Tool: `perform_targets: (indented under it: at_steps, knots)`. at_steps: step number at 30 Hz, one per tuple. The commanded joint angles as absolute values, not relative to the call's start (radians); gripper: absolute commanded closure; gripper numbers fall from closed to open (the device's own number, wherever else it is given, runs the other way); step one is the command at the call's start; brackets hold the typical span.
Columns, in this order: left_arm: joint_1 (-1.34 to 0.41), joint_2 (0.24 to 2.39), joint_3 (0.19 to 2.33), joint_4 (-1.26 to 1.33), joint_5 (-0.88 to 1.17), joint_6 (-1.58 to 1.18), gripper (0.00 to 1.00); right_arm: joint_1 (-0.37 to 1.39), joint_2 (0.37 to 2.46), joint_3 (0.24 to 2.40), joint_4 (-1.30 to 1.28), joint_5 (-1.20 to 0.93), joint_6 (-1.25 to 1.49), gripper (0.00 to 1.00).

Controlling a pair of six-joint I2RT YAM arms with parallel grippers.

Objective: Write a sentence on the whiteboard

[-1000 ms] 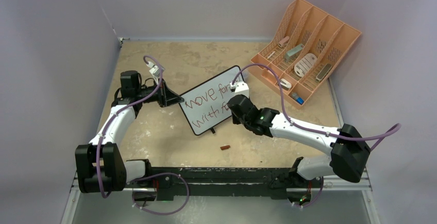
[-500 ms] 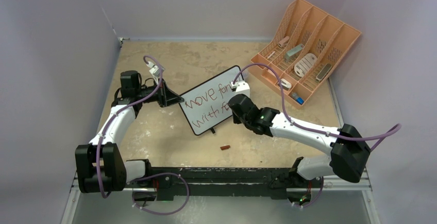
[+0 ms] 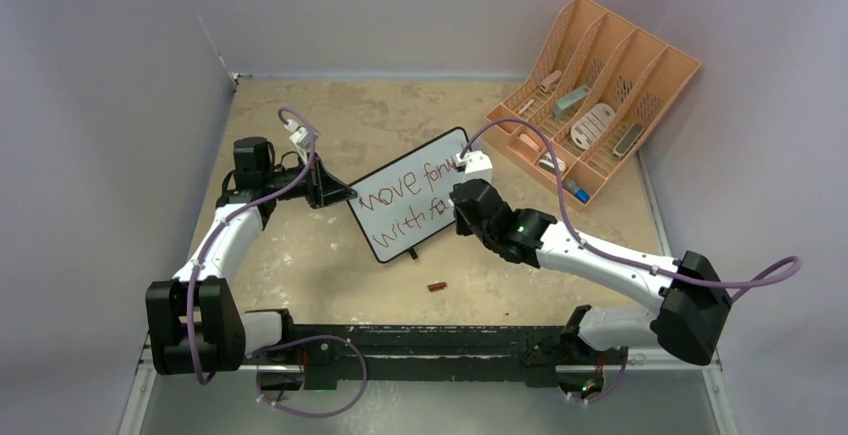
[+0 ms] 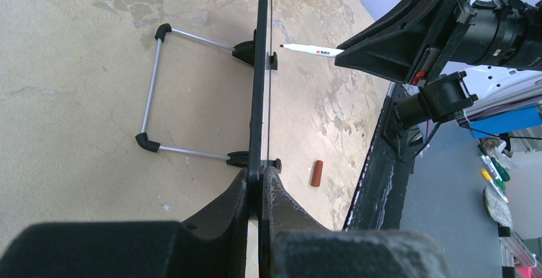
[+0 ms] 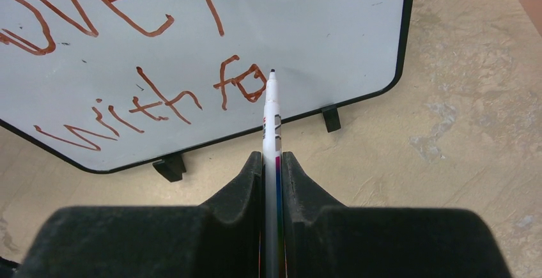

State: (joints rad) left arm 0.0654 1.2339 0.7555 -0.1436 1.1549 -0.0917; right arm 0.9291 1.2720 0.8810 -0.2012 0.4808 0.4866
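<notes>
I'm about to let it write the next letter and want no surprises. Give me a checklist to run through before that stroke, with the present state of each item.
1. The left end effector shut on the whiteboard edge: ok.
2. The right end effector shut on the marker: ok.
3. Marker tip just right of the last written letter: ok.
4. Tip touching the board: cannot tell.
5. Blank board right of the tip: ok.
6. Board feet resting on the table: ok.

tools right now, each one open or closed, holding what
left tool: closed on the edge of the whiteboard
right tool: closed on the marker
</notes>
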Motion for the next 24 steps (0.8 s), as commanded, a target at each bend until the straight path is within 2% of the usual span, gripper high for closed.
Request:
perform_targets:
  at_steps: [1, 24]
  knots:
    - [0.074, 1.216, 0.765, -0.126, 1.157, -0.074, 1.00, 0.924, 1.259, 0.902, -0.164, 0.514, 0.465, 1.00]
    - [0.074, 1.218, 0.767, -0.125, 1.163, -0.072, 1.00, 0.907, 1.319, 0.917, -0.082, 0.511, 0.447, 1.00]
